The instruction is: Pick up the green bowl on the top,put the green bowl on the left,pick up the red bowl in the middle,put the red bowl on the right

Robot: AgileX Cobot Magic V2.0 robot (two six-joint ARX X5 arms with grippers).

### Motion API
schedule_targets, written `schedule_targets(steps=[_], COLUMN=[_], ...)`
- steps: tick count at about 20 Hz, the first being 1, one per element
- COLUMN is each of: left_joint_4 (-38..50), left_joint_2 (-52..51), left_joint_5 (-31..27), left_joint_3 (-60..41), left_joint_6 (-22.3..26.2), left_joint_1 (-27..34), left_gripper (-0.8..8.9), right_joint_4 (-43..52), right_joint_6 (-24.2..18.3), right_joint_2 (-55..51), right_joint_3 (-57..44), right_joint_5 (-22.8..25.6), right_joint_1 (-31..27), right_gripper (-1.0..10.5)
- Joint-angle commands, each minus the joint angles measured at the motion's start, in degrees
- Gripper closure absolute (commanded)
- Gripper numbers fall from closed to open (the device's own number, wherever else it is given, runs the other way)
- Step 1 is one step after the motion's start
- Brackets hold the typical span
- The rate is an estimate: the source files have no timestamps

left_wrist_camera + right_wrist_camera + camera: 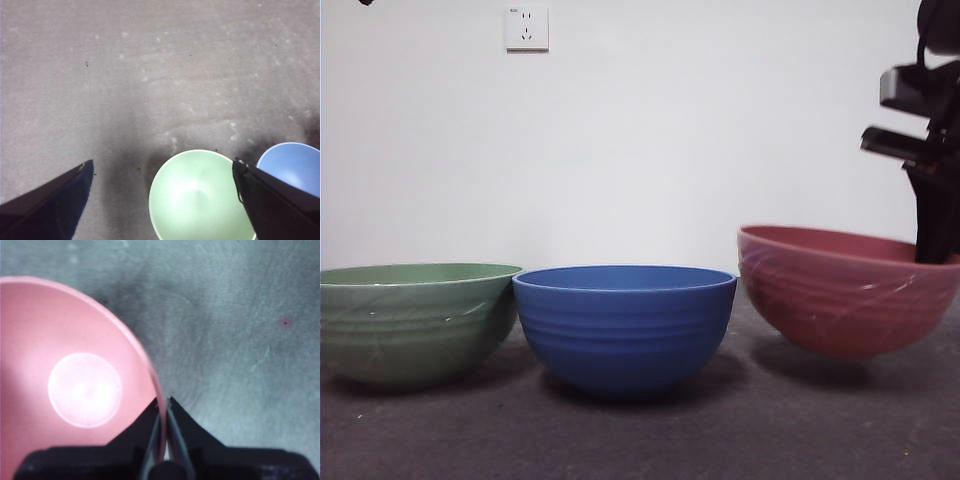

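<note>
Reading left to right, I see the green bowl [415, 322] resting on the table [640, 430], its rim touching the blue bowl [624, 325] in the middle. My left gripper [162, 172] hangs above the green bowl, jaws spread wide. On the right, my right gripper [163, 402] pinches the red bowl [845, 290] by its rim, tilted and lifted off the table.

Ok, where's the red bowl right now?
In the front view the red bowl hangs tilted just above the table at the right, beside the blue bowl, its rim pinched by the right hand.
</note>
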Motion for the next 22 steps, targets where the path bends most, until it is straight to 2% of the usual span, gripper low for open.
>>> schedule_targets(steps=[1,3,6,13,22], left_joint_4=[0.46,0.46,0.46,0.37,0.0], left_joint_2=[-0.07,-0.07,-0.07,-0.07,-0.09], left_joint_5=[0.07,0.07,0.07,0.13,6.05], left_joint_3=[0.02,0.02,0.02,0.02,0.02], left_joint_6=[-0.35,-0.35,-0.35,-0.33,-0.35], left_joint_1=[-0.44,-0.48,-0.48,-0.48,-0.81], left_gripper=[3.47,3.47,3.47,3.47,3.47], right_joint_4=[1.05,1.09,1.95,3.8,4.46], right_joint_6=[0.72,0.66,0.61,0.72,0.28], right_joint_2=[1.46,1.97,1.97,0.83,-15.8], right_joint_3=[-0.17,-0.17,-0.15,0.0,0.31], right_joint_5=[-0.13,-0.11,0.35,-0.13,-0.24], right_joint_1=[0.9,1.73,3.21,3.69,4.79], right_gripper=[9.5,9.4,8.1,8.1,8.1])
